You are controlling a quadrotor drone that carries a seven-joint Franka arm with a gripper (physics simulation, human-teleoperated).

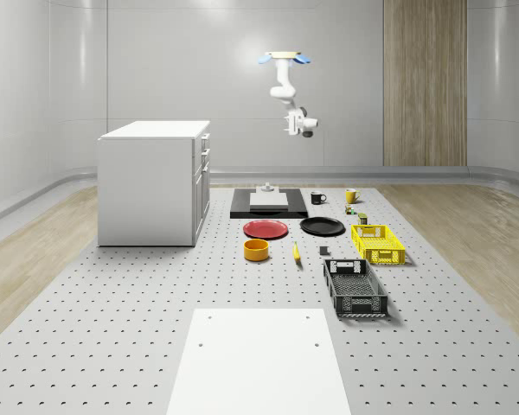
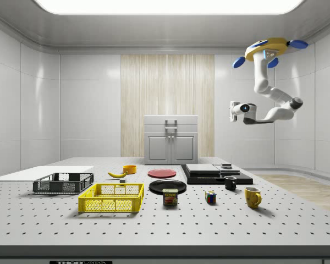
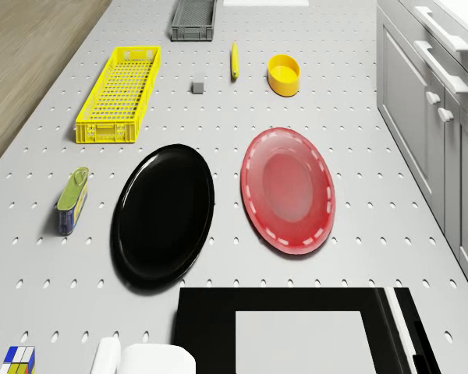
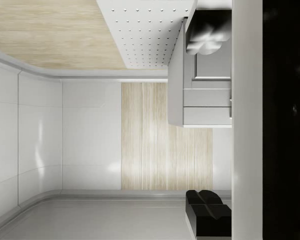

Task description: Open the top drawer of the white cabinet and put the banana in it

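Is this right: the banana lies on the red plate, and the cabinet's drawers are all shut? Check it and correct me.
One thing is wrong. The banana does not lie on the red plate; it lies on the bare table, apart from the plate and beside the orange bowl, as the whole-scene view shows. The white cabinet does have its drawers shut.

"SPAM" on the can [image 2: 170,197] on the table, faint unreadable lettering on the table's front edge [image 2: 80,262]

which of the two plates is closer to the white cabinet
The red plate. It lies on the cabinet side, while the black plate sits beyond it, nearer the yellow basket.
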